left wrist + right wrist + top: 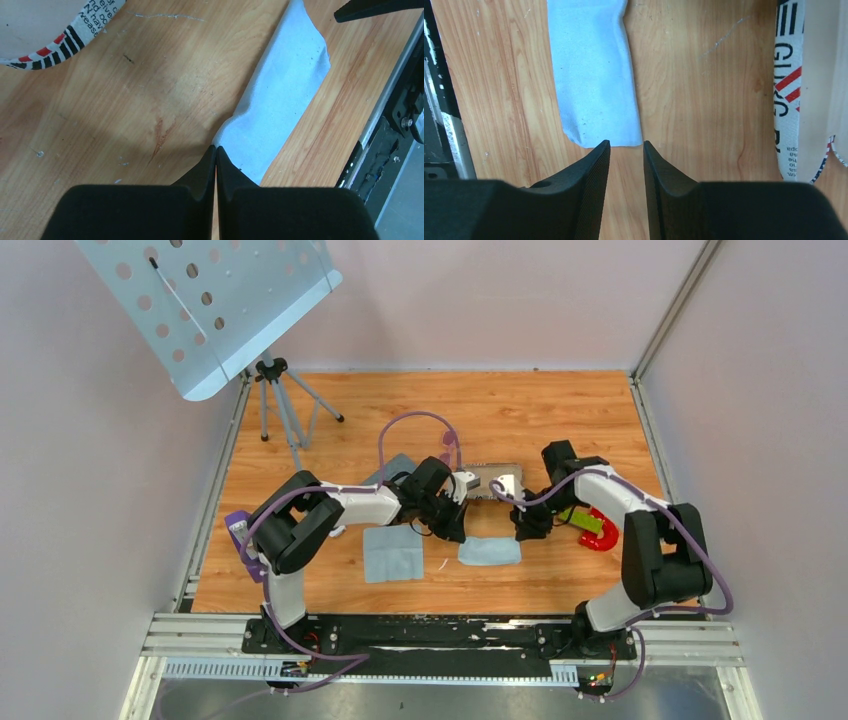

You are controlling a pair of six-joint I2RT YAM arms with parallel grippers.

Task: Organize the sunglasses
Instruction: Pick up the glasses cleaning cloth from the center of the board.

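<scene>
Touching the blue cloth's (280,95) edge, left end effector (216,150) fully closed; right end effector (626,144) slightly parted, empty.

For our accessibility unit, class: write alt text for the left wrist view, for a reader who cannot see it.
The left pincer, shut, pinches a corner of a light blue cloth lying on a wooden table. The rim of a striped printed case shows top left.

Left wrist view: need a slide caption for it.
Shut left gripper at the corner of a light blue cloth on the wooden table.
</scene>
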